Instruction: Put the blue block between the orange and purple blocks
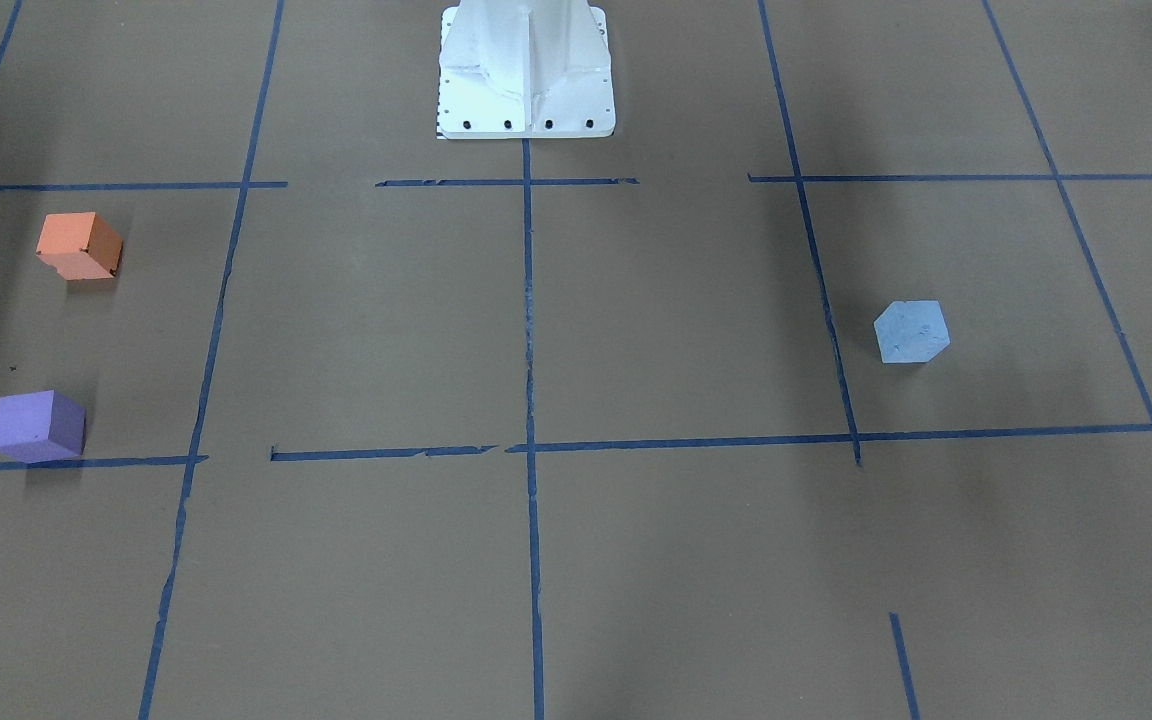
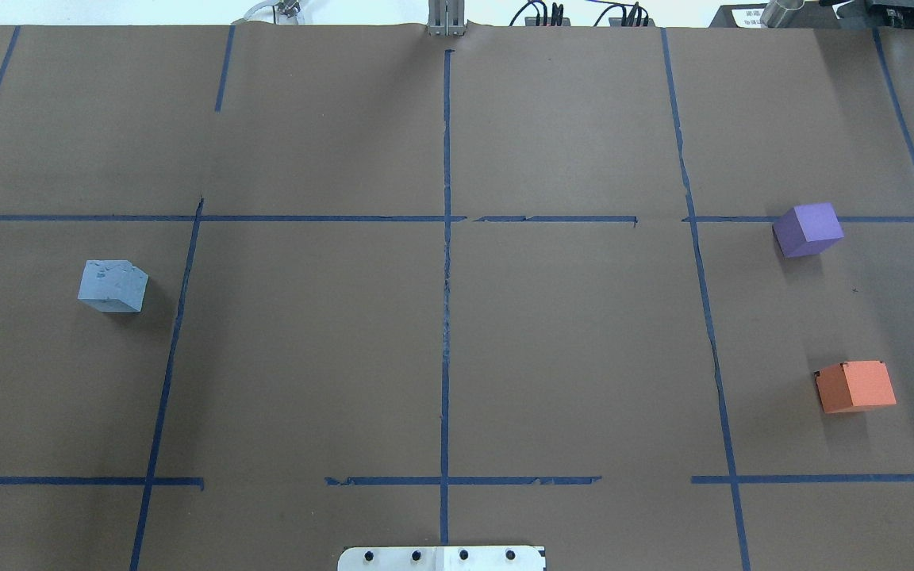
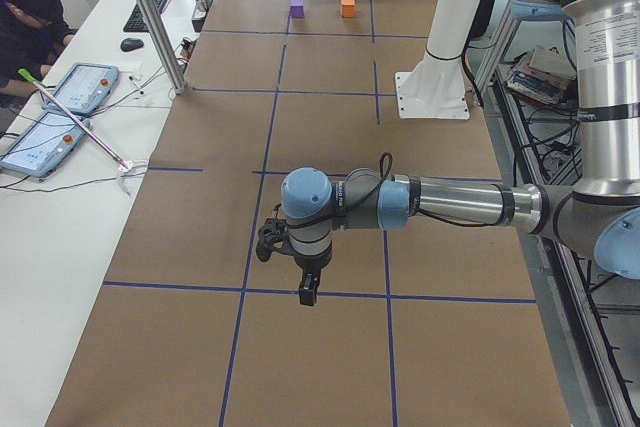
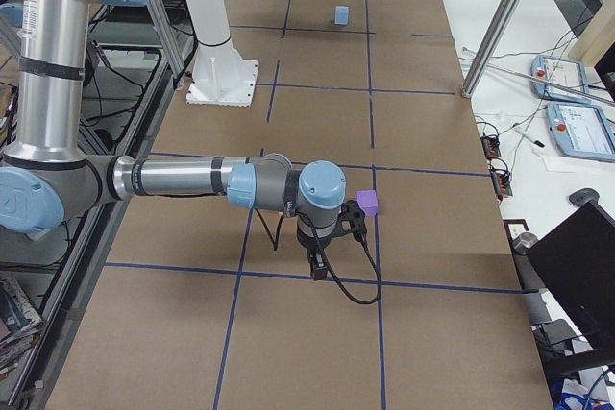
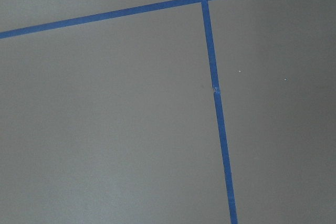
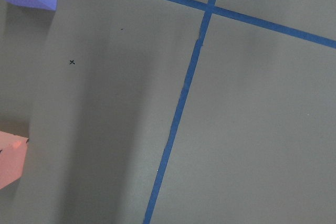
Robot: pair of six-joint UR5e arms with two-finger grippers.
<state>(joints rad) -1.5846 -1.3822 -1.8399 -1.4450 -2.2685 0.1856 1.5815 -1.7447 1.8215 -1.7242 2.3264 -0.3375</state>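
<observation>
Blue block (image 2: pixel 113 286) far from orange block (image 2: pixel 855 386), purple block (image 2: pixel 808 229); left gripper (image 3: pixel 308 293), right gripper (image 4: pixel 319 270) unreadable

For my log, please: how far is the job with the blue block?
Nothing looks done. The blue block lies alone on the robot's left side, far from the purple block and the orange block. Nothing grips it. To do: pick it up and set it between those two.

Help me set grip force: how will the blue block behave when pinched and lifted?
The blue block has a pitted, chipped top, so it is probably soft foam: light, and may dent under a hard squeeze. Its flat faces suggest it will slide on the brown paper rather than roll or tip.
</observation>
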